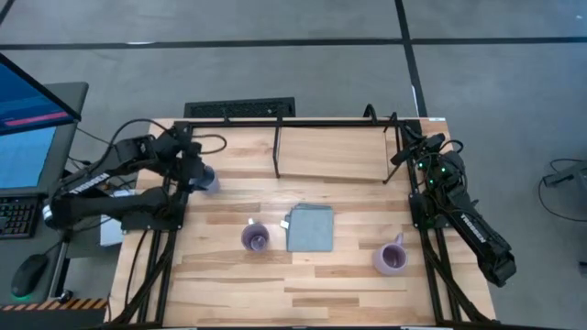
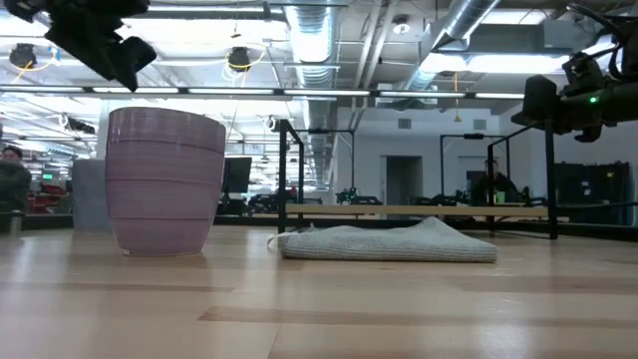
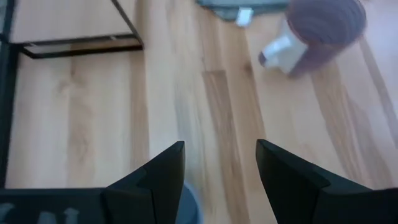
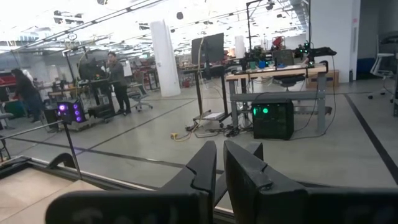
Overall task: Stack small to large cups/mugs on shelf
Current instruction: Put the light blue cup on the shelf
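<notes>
The blue mug point(image 1: 207, 181) stands on the table near its left side, mostly hidden under my left gripper point(image 1: 195, 172). In the left wrist view only a blue sliver point(image 3: 189, 202) shows beside the open fingers point(image 3: 221, 155). In the low view the left gripper point(image 2: 100, 45) hangs well above the blue mug point(image 2: 90, 194). One purple mug point(image 1: 255, 238) point(image 3: 320, 28) stands mid-table, the other point(image 1: 390, 258) toward the near right. The shelf point(image 1: 330, 156) stands at the far edge. My right gripper point(image 1: 410, 151) point(image 4: 219, 158) waits shut beside the shelf's right end.
A flat grey-blue cloth square point(image 1: 310, 227) point(image 2: 389, 242) lies between the two purple mugs. The shelf's black rod frame point(image 3: 127, 25) rises around its board. A monitor and keyboard stand off the table's left side. People show in the room beyond.
</notes>
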Controlling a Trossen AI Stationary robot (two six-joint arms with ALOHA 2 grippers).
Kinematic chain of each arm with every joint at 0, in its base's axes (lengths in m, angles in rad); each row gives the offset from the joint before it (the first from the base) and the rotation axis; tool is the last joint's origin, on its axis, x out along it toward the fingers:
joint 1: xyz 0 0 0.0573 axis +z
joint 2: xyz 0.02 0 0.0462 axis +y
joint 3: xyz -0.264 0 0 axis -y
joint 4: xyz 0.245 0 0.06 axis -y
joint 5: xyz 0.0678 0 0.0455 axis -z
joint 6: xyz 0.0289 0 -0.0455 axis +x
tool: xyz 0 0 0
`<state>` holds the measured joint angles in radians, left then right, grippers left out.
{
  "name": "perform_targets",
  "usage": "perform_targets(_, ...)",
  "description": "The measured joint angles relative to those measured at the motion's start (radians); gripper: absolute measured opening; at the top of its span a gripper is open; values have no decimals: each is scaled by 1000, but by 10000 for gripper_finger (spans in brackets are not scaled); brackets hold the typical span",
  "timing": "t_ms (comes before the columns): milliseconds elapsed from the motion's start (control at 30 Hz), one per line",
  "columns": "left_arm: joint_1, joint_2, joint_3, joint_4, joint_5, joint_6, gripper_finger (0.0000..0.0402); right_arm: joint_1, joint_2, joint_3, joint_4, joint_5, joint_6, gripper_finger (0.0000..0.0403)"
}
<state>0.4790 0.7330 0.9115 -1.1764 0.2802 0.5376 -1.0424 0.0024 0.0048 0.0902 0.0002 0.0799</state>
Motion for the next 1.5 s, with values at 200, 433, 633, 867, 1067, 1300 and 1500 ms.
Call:
perform_targets(200, -66, 0, 0, -70, -162, -8, 190, 0, 0, 0, 0, 0, 0, 55)
perform_targets(433, -82, 0, 0, -69, -187, -81, 190, 0, 0, 0, 0, 0, 0, 55)
perform_targets(633, -82, 0, 0, -70, -192, -106, 190, 0, 0, 0, 0, 0, 0, 55)
perform_targets(867, -82, 25, 0, -187, -244, 12, 190, 0, 0, 0, 0, 0, 0, 55)
perform_targets(1067, -82, 73, 0, -204, -267, 79, 190, 0, 0, 0, 0, 0, 0, 55)
perform_targets(1300, -82, 177, 0, -205, -294, 186, 190, 0, 0, 0, 0, 0, 0, 55)
perform_targets(1500, -82, 276, 0, -229, -322, 209, 186, 0, 0, 0, 0, 0, 0, 55)
